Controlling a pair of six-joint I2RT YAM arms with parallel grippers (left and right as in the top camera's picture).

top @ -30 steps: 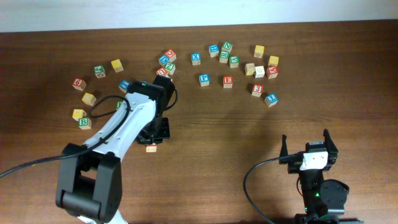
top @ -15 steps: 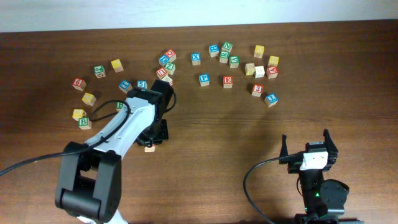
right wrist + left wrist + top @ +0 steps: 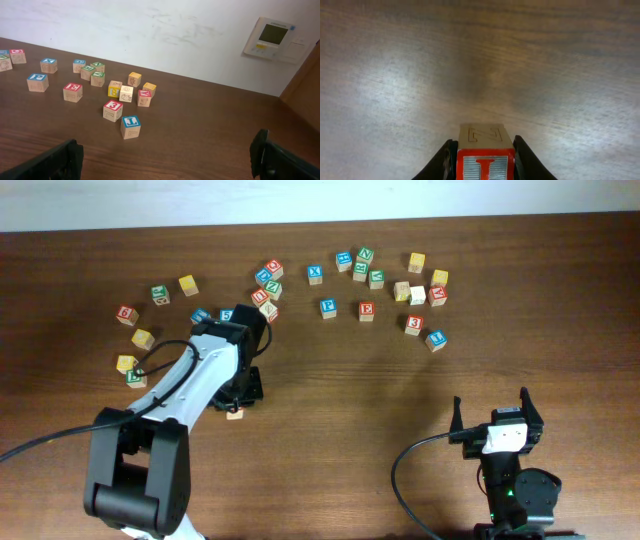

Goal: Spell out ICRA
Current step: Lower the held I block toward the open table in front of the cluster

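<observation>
Red-printed "I" cube (image 3: 485, 167) sits inside left claw (image 3: 483, 144), grip unclear; right claw (image 3: 491, 406) gapes wide.

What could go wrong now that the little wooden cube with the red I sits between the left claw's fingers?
The small wooden cube with the red I is closely flanked by the fingers of the left gripper; pulling away carelessly might drag or tip it. The wooden cube with the red A is crowded by a pale wooden cube and a yellow-topped cube; grabbing it may knock those askew.
</observation>
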